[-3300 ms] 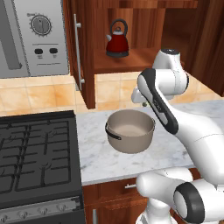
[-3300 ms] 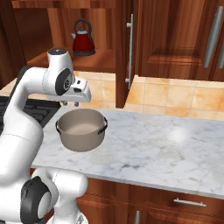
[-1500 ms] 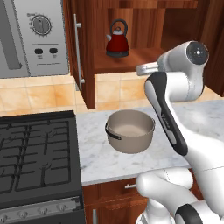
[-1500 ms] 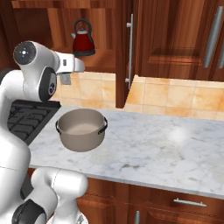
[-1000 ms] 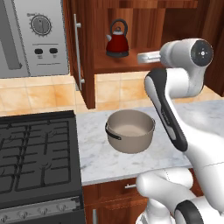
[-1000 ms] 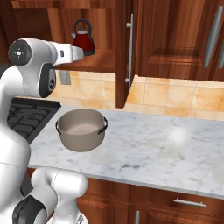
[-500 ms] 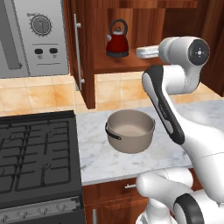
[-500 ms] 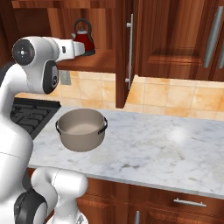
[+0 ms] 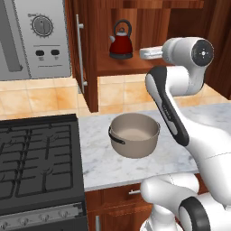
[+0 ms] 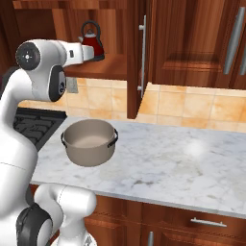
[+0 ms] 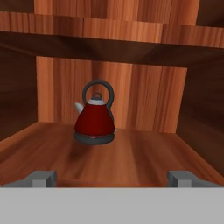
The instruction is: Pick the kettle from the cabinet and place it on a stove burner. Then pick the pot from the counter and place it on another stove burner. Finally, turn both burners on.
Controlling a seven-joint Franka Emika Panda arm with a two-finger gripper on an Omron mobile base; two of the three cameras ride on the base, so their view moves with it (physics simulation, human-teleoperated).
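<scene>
The dark-red kettle stands upright on the shelf of the open cabinet, with its black arched handle up. In the hand view the kettle sits ahead and slightly left of centre, spout to the left. My gripper is open, level with the shelf's front edge, fingers wide apart with nothing between them. It points at the kettle from the right, a short gap away. The taupe-grey pot rests on the marble counter below. The black cooktop burners lie to the left.
The cabinet door with its steel bar handle stands open left of the shelf. A grey microwave hangs above the stove. Closed wooden cabinets fill the upper right. A knob strip runs along the cooktop front.
The arm lifted the hand from above the pot up to shelf height, then reached it forward toward the kettle. Kettle and pot have not moved.
</scene>
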